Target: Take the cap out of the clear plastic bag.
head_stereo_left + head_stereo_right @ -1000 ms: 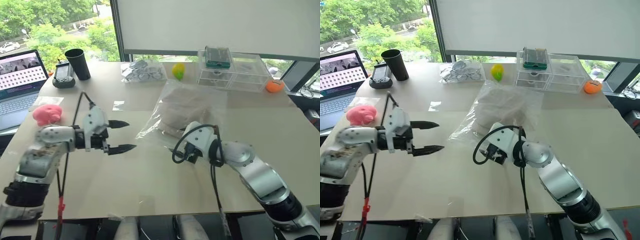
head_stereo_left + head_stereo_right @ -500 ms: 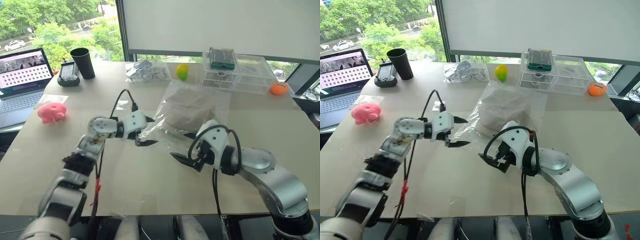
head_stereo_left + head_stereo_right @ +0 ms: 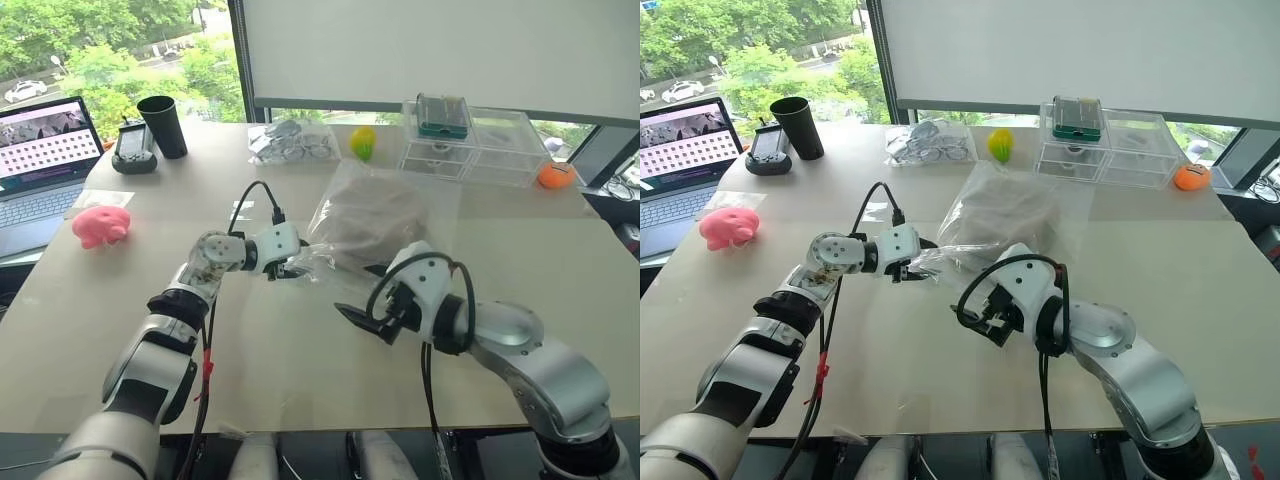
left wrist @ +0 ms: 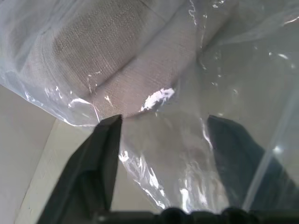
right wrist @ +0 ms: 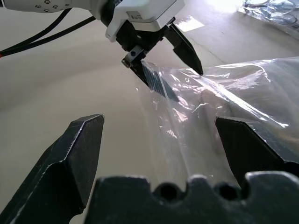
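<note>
Fingers of the left gripper (image 5: 163,56) stand apart around the near corner of the clear plastic bag (image 3: 395,205), film between them, not visibly pinched; in the left wrist view the plastic crosses the gap between the two black fingers (image 4: 100,161). Whether the jaws have bitten cannot be told; they look partly open.

Right gripper (image 3: 372,298) hovers just beside the same bag corner, on its near side, jaws wide apart and holding nothing; no contact with the film seen.

Cap (image 3: 372,215) lies inside the bag, beige fabric bunched toward the bag's middle, beyond the corner the left gripper works. Bag rests flat on the table (image 3: 300,370), its far edge near the clear drawer box (image 3: 468,150).

Judgement on the step: the left is securing the bag's mouth or corner.
- Catch one layer of film only, not both, or the opening seals.
- Lift the corner slightly off the table to let the mouth gape.
- Bring the right gripper in low through the gap, toward the cap's brim.
- Thin film slips and crinkles; close slowly, avoid dragging the whole bag.
</note>
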Motion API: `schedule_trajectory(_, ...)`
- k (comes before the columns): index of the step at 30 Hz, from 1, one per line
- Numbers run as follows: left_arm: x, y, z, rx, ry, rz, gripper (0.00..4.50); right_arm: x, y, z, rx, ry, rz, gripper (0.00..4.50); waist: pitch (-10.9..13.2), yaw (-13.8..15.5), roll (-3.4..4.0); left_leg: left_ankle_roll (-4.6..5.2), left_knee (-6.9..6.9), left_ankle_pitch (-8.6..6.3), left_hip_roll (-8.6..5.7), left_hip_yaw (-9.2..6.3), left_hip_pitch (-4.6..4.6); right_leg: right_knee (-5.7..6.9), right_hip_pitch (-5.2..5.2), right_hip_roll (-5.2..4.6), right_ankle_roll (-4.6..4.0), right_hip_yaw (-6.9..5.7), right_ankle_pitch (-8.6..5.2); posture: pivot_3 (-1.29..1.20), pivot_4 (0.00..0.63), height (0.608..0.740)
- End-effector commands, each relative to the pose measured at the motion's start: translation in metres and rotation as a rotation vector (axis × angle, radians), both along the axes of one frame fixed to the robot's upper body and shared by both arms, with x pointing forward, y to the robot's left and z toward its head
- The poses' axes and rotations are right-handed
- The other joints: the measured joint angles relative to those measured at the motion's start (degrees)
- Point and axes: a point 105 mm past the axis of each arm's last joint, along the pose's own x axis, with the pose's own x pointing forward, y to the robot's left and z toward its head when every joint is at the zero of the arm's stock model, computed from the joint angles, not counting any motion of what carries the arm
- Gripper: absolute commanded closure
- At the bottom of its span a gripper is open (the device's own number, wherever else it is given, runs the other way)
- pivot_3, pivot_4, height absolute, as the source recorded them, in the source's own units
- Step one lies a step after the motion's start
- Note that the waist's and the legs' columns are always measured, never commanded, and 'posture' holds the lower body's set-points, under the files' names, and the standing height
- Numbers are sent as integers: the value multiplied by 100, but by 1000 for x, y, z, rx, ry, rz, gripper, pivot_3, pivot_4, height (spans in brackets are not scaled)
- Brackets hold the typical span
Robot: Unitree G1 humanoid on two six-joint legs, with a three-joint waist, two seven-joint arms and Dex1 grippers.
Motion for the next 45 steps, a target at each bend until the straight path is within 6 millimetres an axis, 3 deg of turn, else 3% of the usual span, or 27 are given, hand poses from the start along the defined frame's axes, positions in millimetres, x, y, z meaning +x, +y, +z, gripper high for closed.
schedule_trajectory(1, 3, -3, 21, -52, -52, -15, 3115, -5, 3, 5, 5, -25, 14, 0, 0, 1, 0, 0, 0, 0, 0, 0, 0, -1, 0, 0, 1, 0, 0, 0, 150, 740)
schedule_trajectory(3, 1, -3, 20, -58, -44, -16, 3884, -5, 4, 4, 3, -22, 17, 0, 0, 2, 0, 0, 0, 0, 0, 0, 0, -1, 0, 0, 1, 0, 0, 0, 150, 740)
schedule_trajectory(8, -6, -2, 19, -63, -23, -43, 3884, -4, 5, 4, 3, -24, 11, 0, 0, 1, 0, 0, 0, 0, 0, 0, 0, -3, 1, 0, 1, 0, 1, 0, 150, 740)
schedule_trajectory(14, -33, 6, 19, -74, 28, -89, 3884, -1, -4, 15, 40, -40, -21, 0, 0, -50, 0, 0, -1, 0, 2, 0, 0, -4, 1, 0, -18, 0, 12, 0, 150, 740)
schedule_trajectory(23, -100, 4, 28, -125, 193, -174, 3884, -5, -21, 32, 137, -28, -36, 0, 0, -126, 1, 0, -2, 0, 7, -2, 2, -9, 5, 0, -15, -1, 11, 0, 150, 740)
schedule_trajectory(32, -125, 0, 38, -134, 301, -233, 3884, -2, -33, 36, 149, -32, -74, 0, 0, -139, 1, 0, -3, 0, 6, -2, 7, -14, 9, 1, 18, -1, -8, 0, 150, 740)
schedule_trajectory(34, -123, 7, 34, -108, 318, -220, 3884, -2, -33, 36, 151, -29, -74, 0, 0, -149, 1, 0, -4, 0, 7, -2, 8, -14, 9, 1, 17, 0, -8, 0, 150, 740)
schedule_trajectory(37, -101, 13, 33, -95, 254, -123, 3884, -2, -35, 37, 152, -31, -80, 0, 0, -133, 1, 0, -4, 0, 6, -1, 9, -14, 9, 1, 18, 0, -9, 0, 150, 740)
schedule_trajectory(41, -72, 6, 45, -149, 144, -27, 3884, -2, -37, 39, 153, -39, -87, 0, 0, -59, 1, 0, -3, 0, 4, -2, 8, -16, 12, 1, 19, -1, -8, 0, 150, 740)
schedule_trajectory(45, -62, -6, 58, -203, 116, -22, 3884, -9, -37, 56, 230, -64, -41, 0, 0, -22, 1, 0, -4, 0, 2, -2, -4, -25, 6, 0, 18, 0, -6, 0, 150, 740)
